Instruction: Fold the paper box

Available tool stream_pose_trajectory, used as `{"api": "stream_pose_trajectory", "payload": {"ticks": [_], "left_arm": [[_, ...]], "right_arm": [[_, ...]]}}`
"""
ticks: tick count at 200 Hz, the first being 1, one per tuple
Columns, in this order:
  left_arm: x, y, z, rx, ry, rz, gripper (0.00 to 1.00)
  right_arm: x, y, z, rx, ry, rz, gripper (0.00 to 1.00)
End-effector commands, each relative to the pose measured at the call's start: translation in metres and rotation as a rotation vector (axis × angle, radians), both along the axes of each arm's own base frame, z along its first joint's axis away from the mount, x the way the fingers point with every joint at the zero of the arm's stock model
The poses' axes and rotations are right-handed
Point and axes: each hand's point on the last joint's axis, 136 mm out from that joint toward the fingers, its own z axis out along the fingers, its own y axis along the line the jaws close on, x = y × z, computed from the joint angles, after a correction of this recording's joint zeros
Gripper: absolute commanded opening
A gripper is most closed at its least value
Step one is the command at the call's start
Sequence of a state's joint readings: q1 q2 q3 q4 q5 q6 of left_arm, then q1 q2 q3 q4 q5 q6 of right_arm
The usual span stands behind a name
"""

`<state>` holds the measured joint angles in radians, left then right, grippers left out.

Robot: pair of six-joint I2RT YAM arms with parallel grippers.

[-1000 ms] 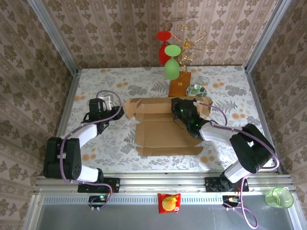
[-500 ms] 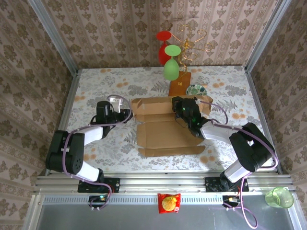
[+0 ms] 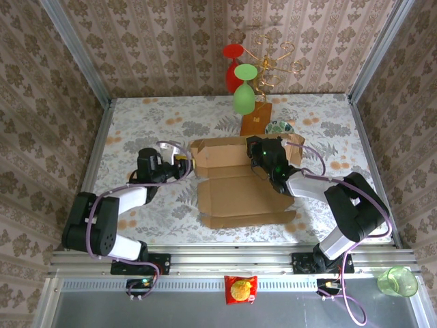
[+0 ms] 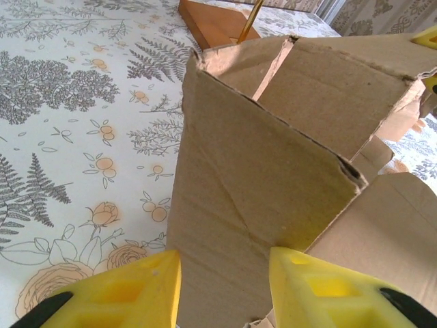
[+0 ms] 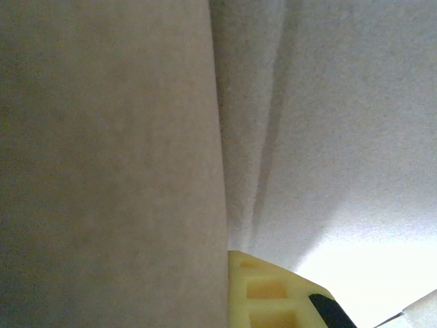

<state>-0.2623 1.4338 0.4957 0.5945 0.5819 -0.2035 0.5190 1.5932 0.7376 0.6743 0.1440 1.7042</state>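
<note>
The paper box (image 3: pixel 242 188) is tan corrugated cardboard lying mid-table, its base flat, its back wall (image 3: pixel 218 152) raised. My left gripper (image 3: pixel 186 164) is at the box's left end. In the left wrist view its yellow fingertips (image 4: pixel 136 290) stand apart, and the upright end flap (image 4: pixel 252 178) rises just ahead of the gap; the gripper (image 4: pixel 225 280) is open. My right gripper (image 3: pixel 257 154) sits at the back wall's middle, shut on the cardboard. In the right wrist view one yellow finger (image 5: pixel 270 294) presses against the cardboard sheet (image 5: pixel 109 164); the other is hidden behind it.
A wire glass stand (image 3: pixel 270 65) with a red glass (image 3: pixel 233 68) and a green glass (image 3: pixel 244 92) rises behind the box on an orange-brown base (image 3: pixel 255 123). A small patterned dish (image 3: pixel 280 128) lies beside it. A green cup (image 3: pixel 397 280) and a snack packet (image 3: pixel 240 288) sit off the table's near edge.
My left gripper has moved right up to the box's left end and its jaws have widened slightly. The left end flap now stands up and the box has slid a little right.
</note>
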Motion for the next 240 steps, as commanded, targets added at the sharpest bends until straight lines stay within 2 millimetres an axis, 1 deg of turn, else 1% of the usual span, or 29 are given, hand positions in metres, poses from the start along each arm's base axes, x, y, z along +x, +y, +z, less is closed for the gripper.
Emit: {"api": "stream_pose_trajectory", "payload": {"ticks": [1,16,23,50,91,111,147,200,240], "left_arm": [[0.001,-0.009,0.009,-0.009,-0.081,-0.055,0.40],[0.001,-0.014,0.012,-0.021,-0.109,-0.076,0.40],[-0.004,-0.020,0.015,-0.038,-0.120,-0.120,0.40],[-0.014,-0.028,0.016,-0.071,-0.163,-0.192,0.40],[-0.018,-0.034,0.002,-0.098,-0.142,-0.244,0.38],[-0.016,-0.036,0.002,-0.123,-0.152,-0.240,0.36],[-0.020,-0.046,0.005,-0.139,-0.176,-0.265,0.36],[-0.030,-0.058,0.007,-0.120,-0.202,-0.294,0.35],[-0.031,-0.060,0.005,-0.113,-0.197,-0.293,0.36]], "right_arm": [[-0.006,0.001,-0.024,-0.061,0.056,0.035,0.00],[-0.005,0.001,-0.024,-0.059,0.054,0.040,0.00],[-0.005,0.002,-0.022,-0.054,0.050,0.044,0.00],[-0.002,0.001,-0.014,-0.047,0.028,0.056,0.00],[-0.001,-0.004,0.000,-0.074,0.004,0.069,0.00],[-0.001,-0.005,0.004,-0.072,-0.006,0.071,0.00],[0.001,-0.005,0.007,-0.063,-0.018,0.077,0.00],[0.001,-0.006,0.003,-0.061,-0.012,0.075,0.00],[0.001,-0.005,0.001,-0.056,-0.013,0.078,0.00]]}}
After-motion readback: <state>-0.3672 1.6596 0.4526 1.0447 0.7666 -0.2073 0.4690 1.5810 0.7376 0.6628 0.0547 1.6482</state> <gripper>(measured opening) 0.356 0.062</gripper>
